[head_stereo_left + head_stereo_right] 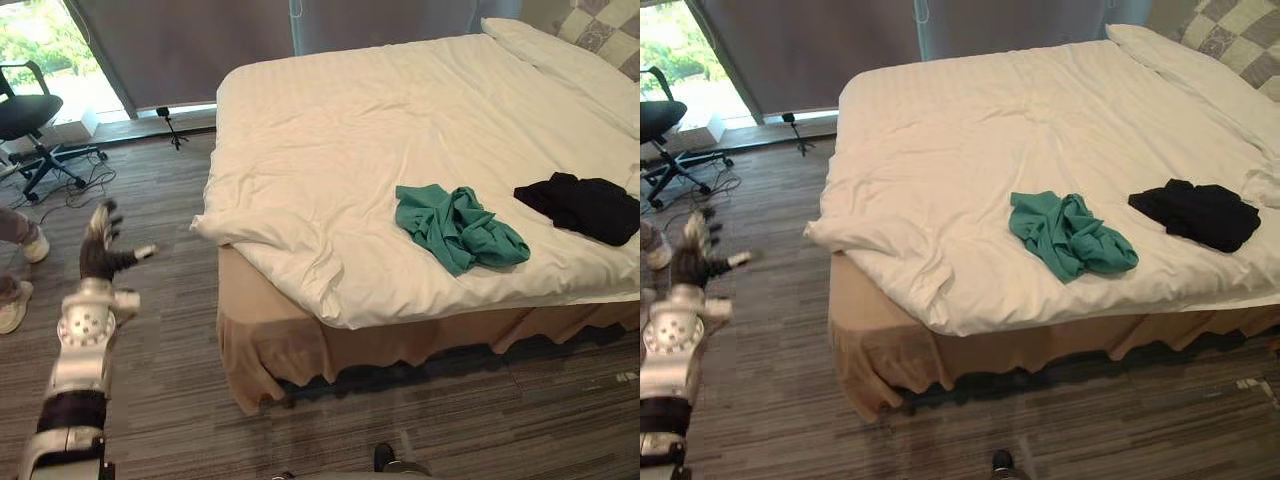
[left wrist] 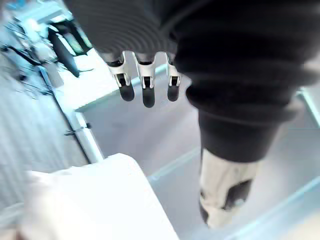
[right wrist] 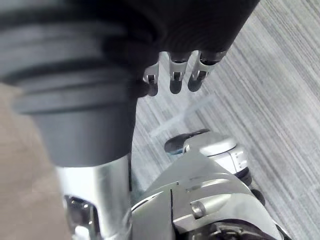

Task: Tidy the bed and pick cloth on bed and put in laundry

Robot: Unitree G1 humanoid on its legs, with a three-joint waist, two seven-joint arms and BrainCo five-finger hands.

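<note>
L hand (image 1: 100,258) is hovering over the floor (image 1: 170,340) w/ fingers spread wide, holding nothing, well apart from the bed (image 1: 270,345). R hand (image 3: 173,81) is hanging above the floor too, fingers relaxed, empty. Teal cloth (image 1: 458,228) is lying crumpled on the white duvet (image 1: 400,110) nr the bed's near edge. Black cloth (image 1: 582,205) is lying near it, not touching, on the pillow (image 1: 570,70) side. Office chair (image 1: 25,112) is standing by the window.

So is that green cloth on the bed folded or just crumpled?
Crumpled: the green cloth lies bunched in an uneven heap on the white bedcover, not squared or flat.
</note>
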